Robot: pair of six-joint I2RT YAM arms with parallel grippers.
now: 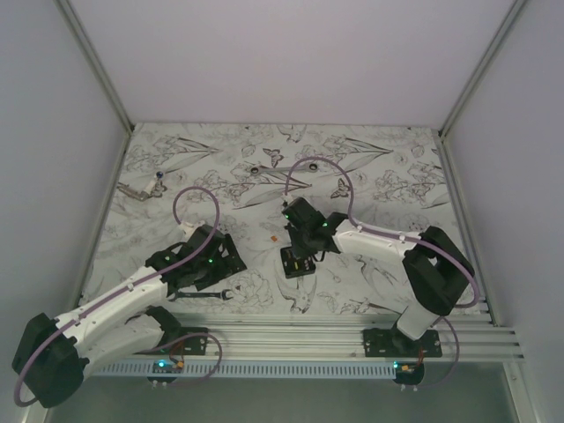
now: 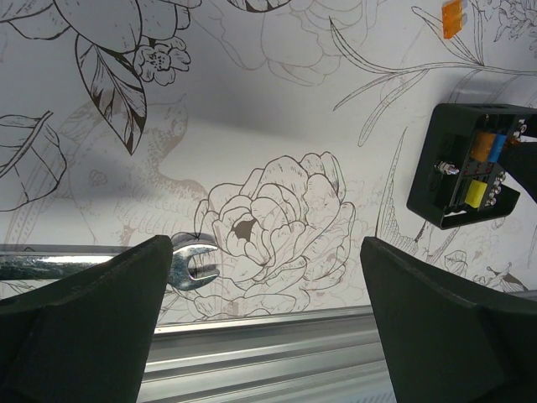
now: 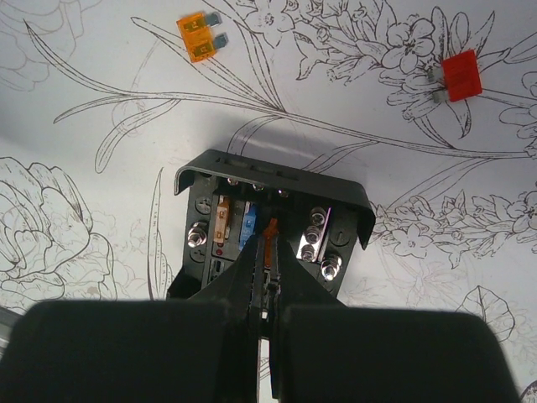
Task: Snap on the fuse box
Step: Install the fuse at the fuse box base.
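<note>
The fuse box (image 3: 268,178) lies open on the flower-printed table (image 1: 388,167), orange, blue and yellow fuses showing. The right gripper (image 3: 270,252) is directly over it, jaws pressed together, tips down among the fuses; a thin orange sliver shows at the tips, and I cannot tell what it is. Well to the left of the fuse box the left gripper (image 2: 267,252) is spread wide and empty, with an open-end wrench (image 2: 191,267) beside one finger. Beyond the box lie a loose orange blade fuse (image 3: 201,38) and a red fuse (image 3: 461,75).

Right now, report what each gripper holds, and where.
Right gripper pinches a small orange fuse by its top, over the black plastic fuse box; left gripper: nothing.
</note>
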